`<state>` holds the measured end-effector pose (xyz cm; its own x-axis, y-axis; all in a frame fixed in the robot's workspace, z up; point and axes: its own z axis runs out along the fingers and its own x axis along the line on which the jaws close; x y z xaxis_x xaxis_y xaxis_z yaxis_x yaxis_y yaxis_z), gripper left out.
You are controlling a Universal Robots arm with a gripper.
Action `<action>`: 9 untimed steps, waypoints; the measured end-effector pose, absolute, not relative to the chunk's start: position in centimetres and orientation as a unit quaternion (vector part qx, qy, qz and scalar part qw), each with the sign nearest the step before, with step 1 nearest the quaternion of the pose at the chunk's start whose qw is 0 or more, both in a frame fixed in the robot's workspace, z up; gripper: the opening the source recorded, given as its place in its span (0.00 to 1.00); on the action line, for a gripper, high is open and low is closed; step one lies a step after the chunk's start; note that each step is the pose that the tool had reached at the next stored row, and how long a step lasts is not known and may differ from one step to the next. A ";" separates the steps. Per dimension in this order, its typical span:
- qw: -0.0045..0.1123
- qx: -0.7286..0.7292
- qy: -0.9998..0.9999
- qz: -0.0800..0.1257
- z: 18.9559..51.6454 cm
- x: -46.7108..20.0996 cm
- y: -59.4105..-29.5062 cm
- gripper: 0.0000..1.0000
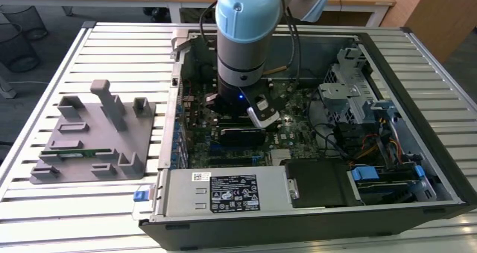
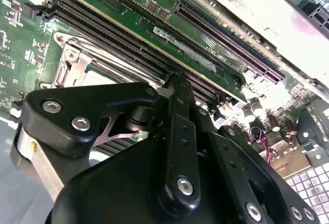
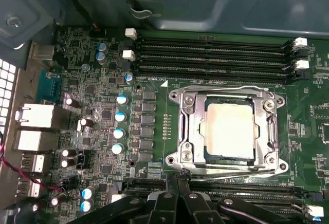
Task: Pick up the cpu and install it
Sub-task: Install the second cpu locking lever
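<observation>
Black gripper (image 3: pixel 180 183) links sit nearest you in the first wrist view, tips drawn together at the socket (image 3: pixel 181 131) frame's near edge, nothing visibly between them. Just beyond, the cpu (image 3: pixel 230 131) lies flat and square inside the socket, on the board (image 3: pixel 97 95) in the case (image 1: pixel 417 119).

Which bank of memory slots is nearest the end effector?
The bank right at the end effector tip, on its side of the cpu. The other bank lies beyond the cpu, by the case wall.
</observation>
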<state>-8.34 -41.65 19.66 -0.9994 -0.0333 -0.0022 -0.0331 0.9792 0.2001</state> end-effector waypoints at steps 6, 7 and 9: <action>0.000 0.017 -0.993 -0.114 19.5 -8.4 -41.7 0.11; 0.000 0.017 -0.993 -0.116 19.5 -8.5 -41.7 0.11; 0.000 0.017 -0.993 -0.117 19.3 -8.5 -41.7 0.11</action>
<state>-8.48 -41.67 19.32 -0.9994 -0.0333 -0.0031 -0.0331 0.9720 0.2325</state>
